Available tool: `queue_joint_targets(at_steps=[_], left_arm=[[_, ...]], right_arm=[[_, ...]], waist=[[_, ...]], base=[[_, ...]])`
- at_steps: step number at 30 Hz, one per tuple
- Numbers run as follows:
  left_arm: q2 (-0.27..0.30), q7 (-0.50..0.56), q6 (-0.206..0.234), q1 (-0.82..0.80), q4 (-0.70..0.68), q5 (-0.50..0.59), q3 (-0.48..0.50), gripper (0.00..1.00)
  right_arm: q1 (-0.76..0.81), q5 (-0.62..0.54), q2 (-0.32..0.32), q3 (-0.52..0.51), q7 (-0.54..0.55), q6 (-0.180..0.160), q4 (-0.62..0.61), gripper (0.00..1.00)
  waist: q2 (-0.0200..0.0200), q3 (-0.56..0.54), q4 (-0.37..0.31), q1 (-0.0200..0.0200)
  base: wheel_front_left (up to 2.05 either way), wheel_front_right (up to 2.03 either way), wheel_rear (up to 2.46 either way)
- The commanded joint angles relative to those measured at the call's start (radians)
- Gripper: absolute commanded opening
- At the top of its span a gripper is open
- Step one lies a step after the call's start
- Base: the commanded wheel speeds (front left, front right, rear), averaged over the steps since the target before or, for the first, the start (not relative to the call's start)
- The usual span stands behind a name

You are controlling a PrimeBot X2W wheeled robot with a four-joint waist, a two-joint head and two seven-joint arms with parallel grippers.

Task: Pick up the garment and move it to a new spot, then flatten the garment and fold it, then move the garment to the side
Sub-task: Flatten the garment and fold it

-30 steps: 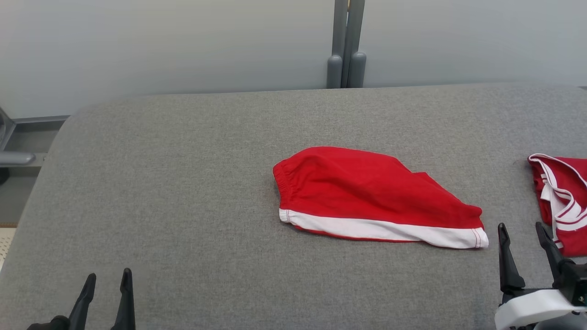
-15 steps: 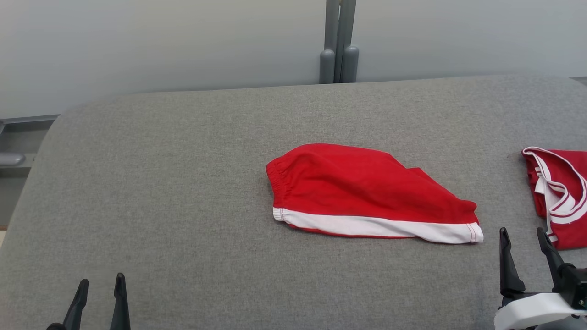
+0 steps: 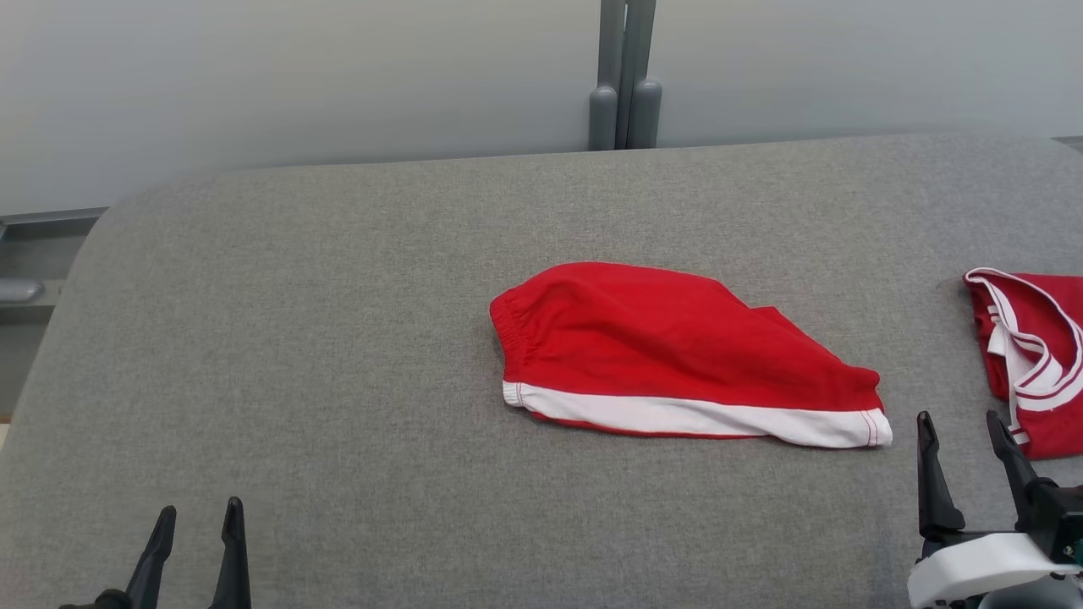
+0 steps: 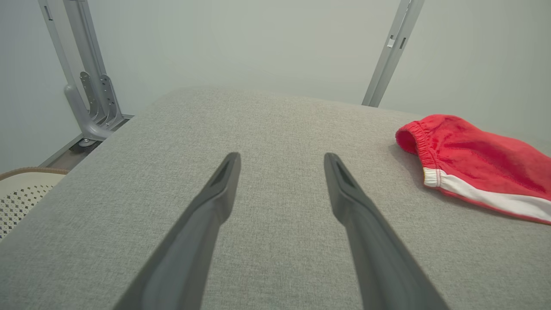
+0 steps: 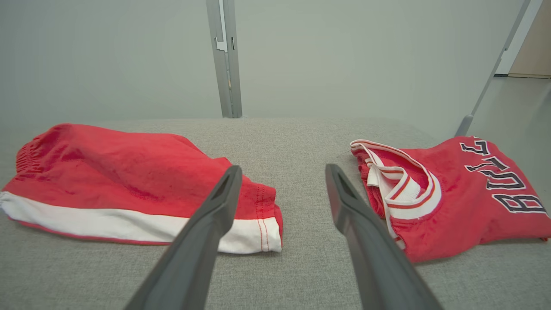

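Left tool [image 3: 200, 506] and right tool [image 3: 959, 415] sit low at either side — both spread wide, pointing forward.

a wide grey fabric-covered surface [image 3: 338, 338] with a rounded far-left corner stood before a plain pale grey wall [image 3: 254, 76], a grey metal post [image 3: 624, 76] rose behind its far edge, and off its left side a curved grey bracket [image 4: 79, 116] stood near a white perforated object [image 4: 17, 198], all in soft even light.

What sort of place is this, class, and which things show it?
Probably a robot test bay or lab, not a home: a grey fabric-covered table stands against plain pale partition panels on grey metal posts, with red white-striped shorts and a red white-trimmed jersey laid out on it.
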Motion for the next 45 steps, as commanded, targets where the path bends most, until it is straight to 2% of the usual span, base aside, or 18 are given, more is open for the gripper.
queue_joint_targets(at_steps=[1,20,23,26,27,28,35,39,45], left_arm=[[0.009,-0.003,-0.002,-0.011,-0.003,0.001,-0.002,1.00],[0.027,-0.003,-0.002,-0.004,-0.008,-0.021,-0.039,1.00],[0.028,-0.003,-0.002,-0.024,-0.010,-0.011,-0.071,1.00],[0.045,0.002,-0.002,-0.049,0.004,-0.029,-0.145,1.00],[0.054,0.027,-0.002,-0.067,0.011,-0.037,-0.177,1.00],[0.078,0.086,-0.002,-0.112,0.013,-0.042,-0.227,1.00],[0.082,0.364,-0.002,-0.294,0.029,-0.123,-0.385,1.00],[0.064,0.431,-0.002,-0.385,0.054,-0.164,-0.440,1.00],[0.042,0.439,-0.002,-0.503,0.149,-0.187,-0.488,1.00]], right_arm=[[-0.008,-0.002,-0.006,0.000,-0.002,-0.001,-0.003,1.00],[-0.006,0.009,-0.012,0.003,-0.002,-0.001,0.004,1.00],[-0.005,0.010,-0.018,0.002,-0.002,-0.001,0.008,1.00],[-0.026,0.021,-0.050,0.009,0.039,-0.001,0.080,1.00],[-0.045,0.018,-0.075,0.028,0.070,-0.001,0.085,1.00],[-0.078,0.037,-0.113,0.045,0.151,-0.001,0.089,1.00],[-0.158,0.093,-0.220,0.146,0.423,-0.001,0.056,1.00],[-0.197,0.131,-0.249,0.189,0.474,-0.001,0.056,1.00],[-0.245,0.153,-0.245,0.237,0.470,-0.001,0.097,1.00]], waist=[[0.0000,-0.002,-0.001,0.0000],[0.0000,-0.012,-0.019,0.0000],[0.0000,-0.006,-0.019,0.0000],[0.0000,0.015,-0.023,0.0000],[0.0000,0.023,-0.023,0.0000],[0.0000,0.048,-0.025,0.0000],[0.0000,0.153,-0.030,0.0000],[0.0000,0.199,-0.033,0.0000],[0.0000,0.245,-0.035,0.0000]], base=[[0.00,0.00,0.00],[0.00,0.00,0.00],[0.00,0.00,0.00],[0.00,0.00,0.00],[0.00,0.00,0.00],[0.00,0.00,0.00],[0.00,0.00,0.00],[0.00,0.00,0.00],[0.00,0.00,0.00]])
